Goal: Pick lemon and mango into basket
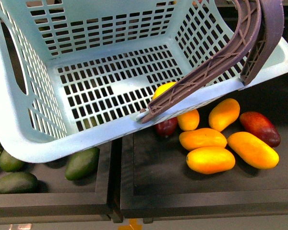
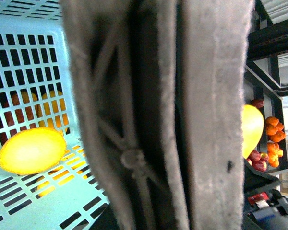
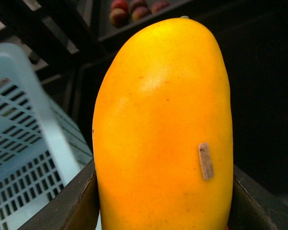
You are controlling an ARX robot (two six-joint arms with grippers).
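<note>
The turquoise basket (image 1: 77, 141) hangs tilted over the fruit trays and fills most of the front view. Its brown handles (image 1: 249, 33) rise at the upper right. They also fill the left wrist view as a brown handle (image 2: 182, 115) close to the lens, where my left gripper is shut on the basket, its fingers hidden. The lemon (image 2: 31, 150) lies on the basket's slotted floor and shows as a yellow lemon (image 1: 162, 89) behind the handle. My right gripper (image 3: 163, 206) is shut on the yellow-orange mango (image 3: 163, 124), held beside the basket wall (image 3: 19, 110). Neither arm shows in the front view.
Below the basket, several loose yellow-orange mangoes (image 1: 209, 159) and a dark red one (image 1: 260, 128) lie in the right black tray (image 1: 182, 191). Dark green oval fruits (image 1: 81, 163) fill the left tray. Tangerines (image 2: 273, 127) sit on a shelf beyond.
</note>
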